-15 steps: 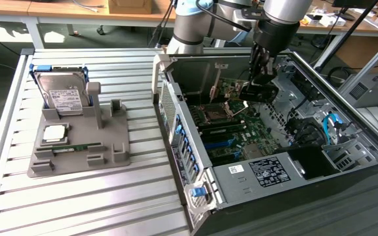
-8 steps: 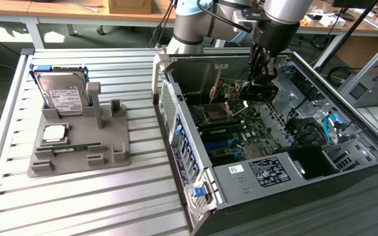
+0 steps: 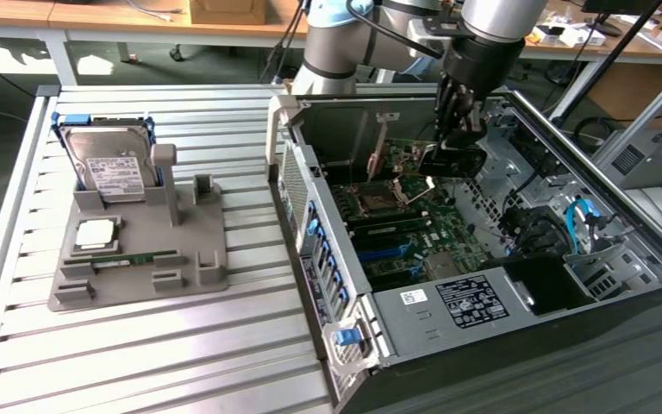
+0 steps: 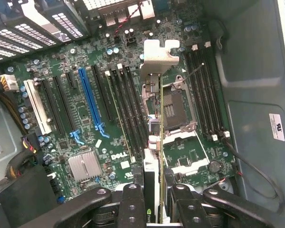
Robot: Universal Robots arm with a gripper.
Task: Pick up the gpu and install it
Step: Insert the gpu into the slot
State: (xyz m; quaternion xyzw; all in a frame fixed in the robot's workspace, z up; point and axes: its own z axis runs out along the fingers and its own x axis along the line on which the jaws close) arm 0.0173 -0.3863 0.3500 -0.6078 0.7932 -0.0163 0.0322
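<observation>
So, the gripper [image 3: 455,142] is clamped on the gpu [image 3: 451,160], with a finger [image 4: 133,204] pressed against each flat face and the card held edge-on. It hangs inside the open top of the computer case [image 3: 308,172], toward the case's far end, above the motherboard [image 3: 406,233] and not seated in any slot. From the wrist view the card's silver bracket [image 4: 159,54] sticks out away from the gripper, and the card's edge runs just beside the empty CPU socket [image 4: 173,111], between it and a row of long black slots. Also in the case are a long blue slot [image 4: 88,95], a small finned heatsink [image 4: 84,165], a power supply [image 3: 475,302] with a white label at the near end, and some blue cables [image 3: 581,216] along the side wall on the exterior view's right. Outside the case, well apart from it on the exterior view's left, a grey holder [image 3: 199,250] sits on the slatted table [image 3: 135,362]. That holder has a hard drive [image 3: 110,164] propped up in its far end, a processor chip [image 3: 94,233] lying flat in a pocket, and a green RAM stick [image 3: 124,258] in the groove just in front of the chip.
</observation>
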